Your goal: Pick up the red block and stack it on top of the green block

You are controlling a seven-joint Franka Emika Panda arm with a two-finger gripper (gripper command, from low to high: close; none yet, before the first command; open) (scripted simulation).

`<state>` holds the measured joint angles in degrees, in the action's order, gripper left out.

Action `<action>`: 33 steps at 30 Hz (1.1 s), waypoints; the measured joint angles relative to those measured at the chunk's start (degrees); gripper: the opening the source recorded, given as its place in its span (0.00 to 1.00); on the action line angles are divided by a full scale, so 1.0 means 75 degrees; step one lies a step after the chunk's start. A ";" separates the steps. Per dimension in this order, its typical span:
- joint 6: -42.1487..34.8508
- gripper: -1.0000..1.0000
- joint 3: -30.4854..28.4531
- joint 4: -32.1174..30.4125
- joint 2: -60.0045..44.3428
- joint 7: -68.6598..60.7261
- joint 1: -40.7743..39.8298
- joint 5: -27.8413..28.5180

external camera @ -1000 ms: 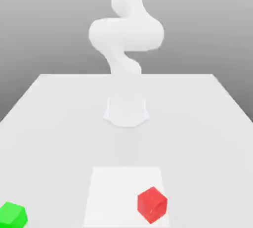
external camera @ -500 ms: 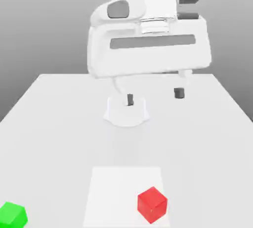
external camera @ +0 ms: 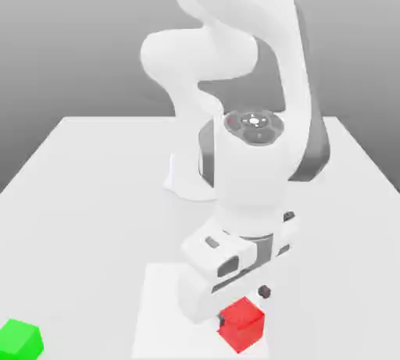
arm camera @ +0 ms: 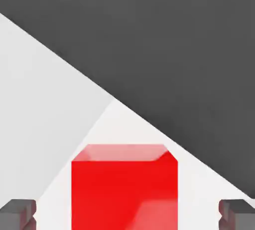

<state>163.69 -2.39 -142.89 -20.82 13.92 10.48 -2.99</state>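
The red block (external camera: 244, 326) sits on a lighter square patch (external camera: 160, 311) near the table's front edge. My gripper (external camera: 242, 307) has come down right over it, one dark fingertip on each side of the cube. In the hand view the red block (arm camera: 124, 189) stands between the two fingertips (arm camera: 18, 214), with a clear gap on both sides, so the gripper (arm camera: 127, 215) is open and holds nothing. The green block (external camera: 19, 339) lies by itself at the front corner on the exterior view's left, well away from the hand.
The arm's round white base (external camera: 187, 179) stands mid-table behind the hand. The white table (external camera: 86, 210) stretches bare between the two blocks. Its front edge lies close to both cubes.
The hand has dropped from high above the table centre down and forward onto the red block. Its fingers now straddle the cube. Neither block has moved.
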 joint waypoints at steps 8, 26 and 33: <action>-0.0193 0.00 -0.0021 -0.0034 0.0220 0.0036 0.0014 0.0051; -0.2351 0.00 -0.1016 0.1429 0.0550 -0.3254 -0.2240 -0.0350; -0.2727 0.00 -0.1416 0.2234 0.0351 -0.4951 -0.3306 -0.0516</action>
<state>143.24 -13.01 -126.14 -18.18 -23.21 -14.31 -6.87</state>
